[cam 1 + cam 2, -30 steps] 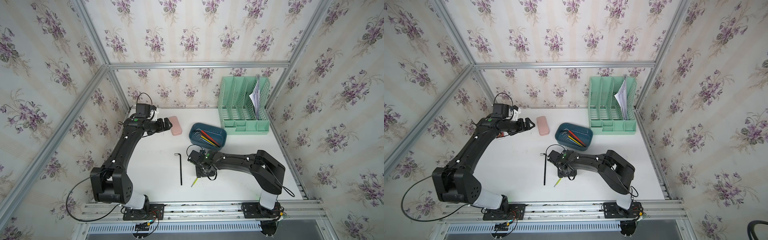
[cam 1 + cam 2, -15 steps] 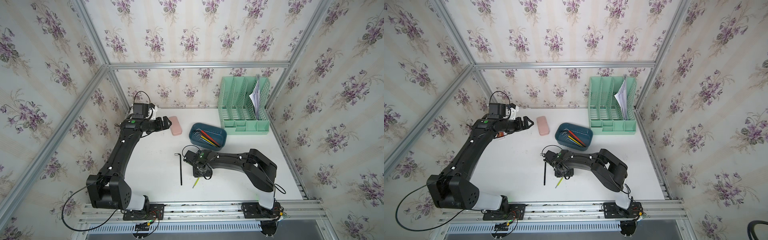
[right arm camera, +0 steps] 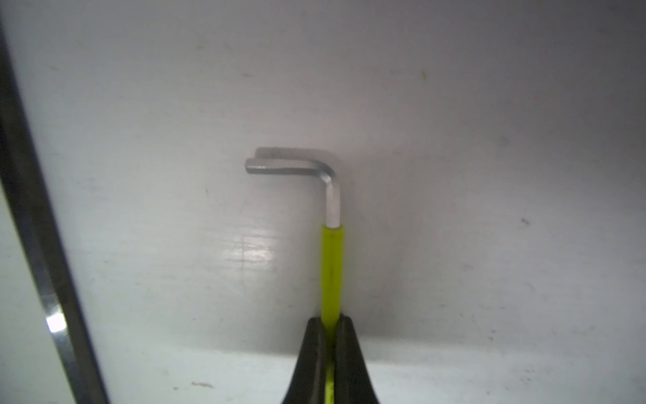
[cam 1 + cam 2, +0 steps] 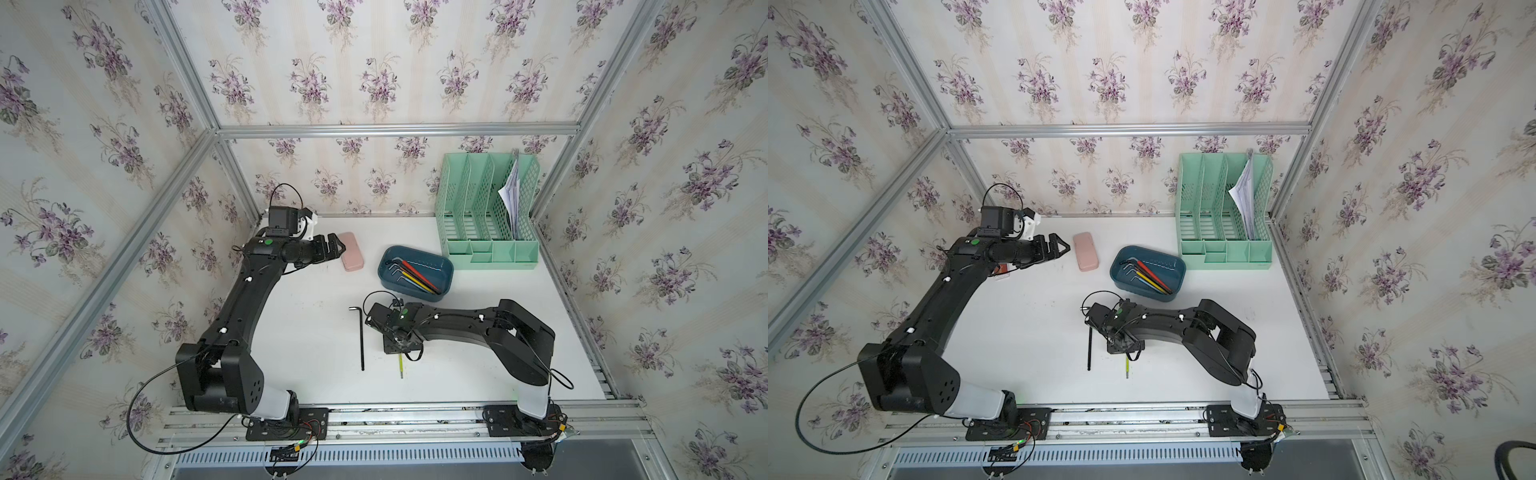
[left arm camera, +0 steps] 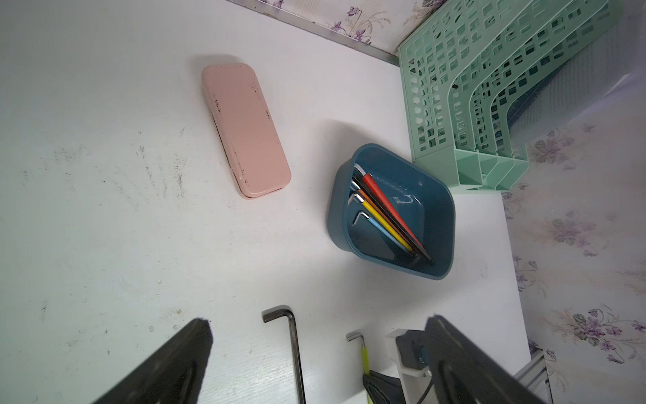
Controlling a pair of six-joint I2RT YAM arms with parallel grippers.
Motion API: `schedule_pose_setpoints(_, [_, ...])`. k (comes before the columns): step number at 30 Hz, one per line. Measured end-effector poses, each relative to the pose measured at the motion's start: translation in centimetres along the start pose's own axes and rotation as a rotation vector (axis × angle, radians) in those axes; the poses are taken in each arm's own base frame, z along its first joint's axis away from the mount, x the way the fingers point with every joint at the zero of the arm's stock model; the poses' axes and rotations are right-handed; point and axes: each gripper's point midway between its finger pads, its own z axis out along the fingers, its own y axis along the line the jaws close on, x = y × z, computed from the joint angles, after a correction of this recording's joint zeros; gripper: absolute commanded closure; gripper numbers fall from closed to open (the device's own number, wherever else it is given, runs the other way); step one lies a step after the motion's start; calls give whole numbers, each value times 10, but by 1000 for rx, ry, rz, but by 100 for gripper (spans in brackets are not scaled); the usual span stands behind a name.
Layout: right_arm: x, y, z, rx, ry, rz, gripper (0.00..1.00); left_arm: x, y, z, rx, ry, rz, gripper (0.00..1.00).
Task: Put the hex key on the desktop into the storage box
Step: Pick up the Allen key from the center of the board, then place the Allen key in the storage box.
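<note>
Two L-shaped keys lie near of the glossy teal storage box [image 4: 434, 259]: black steel hex key [image 4: 362, 340], loose on white counter [image 4: 311, 353]; lime-sleeved hex key [image 3: 332, 266], pinched by right fingers [image 3: 309, 360], bend hidden in both top views. Left fingers [image 5: 164, 370] wide.

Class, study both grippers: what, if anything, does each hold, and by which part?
The right gripper is shut on the slim metal hex key with the yellow-green sleeve, gripping the sleeved long arm. The left gripper is open and holds nothing.

Both top views look steeply down from high in front, sharing the whole counter [image 4: 316, 332]. The left wrist view slants down onto the storage box [image 5: 442, 227]; the right wrist view sits close over the yellow-green hex key [image 3: 332, 273].
</note>
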Motion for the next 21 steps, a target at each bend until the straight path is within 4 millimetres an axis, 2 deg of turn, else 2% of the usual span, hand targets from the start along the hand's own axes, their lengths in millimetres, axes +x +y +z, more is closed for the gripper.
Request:
schedule_pose_setpoints(2, [-2,0,0,-2,-12,-16,100,1,0,1,0,2,-1,1])
schedule_pose_setpoints(10, [-8,-2,-4,-12,-62,-70,100,4,7,10,-15,27,-13,1])
schedule_pose_setpoints(12, [-14,-2,-9,-22,-91,-73,100,6,9,14,-19,37,-18,1])
schedule_pose_setpoints(16, [-19,-23,-21,35,-109,-96,100,8,13,20,-26,55,-26,1])
schedule_pose_setpoints(21, [-41,-26,-48,10,-193,-120,100,13,12,27,-29,81,-24,1])
